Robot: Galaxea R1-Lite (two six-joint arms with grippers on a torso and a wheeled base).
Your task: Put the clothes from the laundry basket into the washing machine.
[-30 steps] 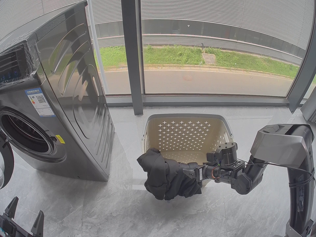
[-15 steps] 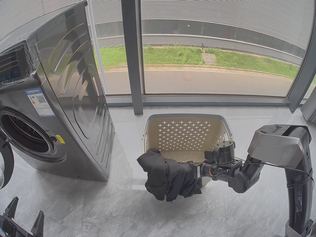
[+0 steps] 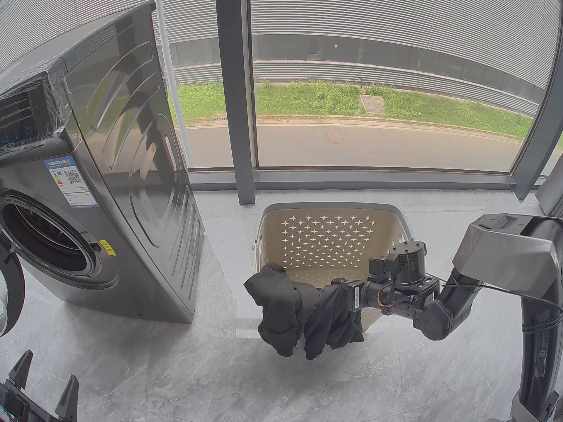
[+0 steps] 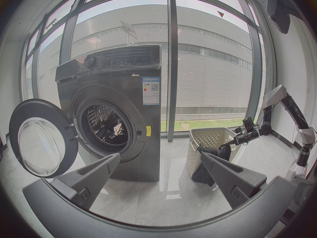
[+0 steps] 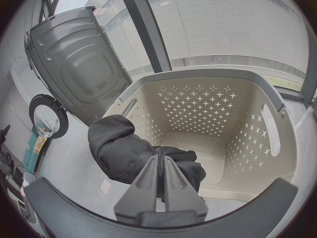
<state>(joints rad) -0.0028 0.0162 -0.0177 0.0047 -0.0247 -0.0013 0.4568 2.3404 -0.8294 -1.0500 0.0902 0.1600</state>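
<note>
In the head view the right gripper (image 3: 339, 288) is pinched tight on the dark garment (image 3: 293, 315), which drapes over the near rim of the laundry basket (image 3: 328, 206), most of it hanging outside toward the floor (image 3: 223, 370). The basket stands just in front of the window post (image 3: 234, 89), near the side panel of the washing machine (image 3: 117, 165) but apart from it. A wide strip of bare floor runs between the basket's near edge and the left gripper (image 3: 44, 382), which sits low at the picture's corner with its fingers spread.

In the left wrist view the left gripper (image 4: 159, 156) is wide open and holds nothing. The door (image 4: 41, 139) is swung fully aside, leaving the round mouth of the drum (image 4: 105, 124) unblocked. Open floor lies between the machine's front and the laundry basket (image 4: 211, 138), where the dark garment (image 4: 211, 162) hangs down the outer wall under the right gripper (image 4: 231, 142).

In the right wrist view the right gripper (image 5: 160, 159) has its fingers pressed together on a fold of the dark garment (image 5: 119, 146), which bulges over the basket's rim (image 5: 198, 72) at the corner nearest the washing machine (image 5: 82, 60).
</note>
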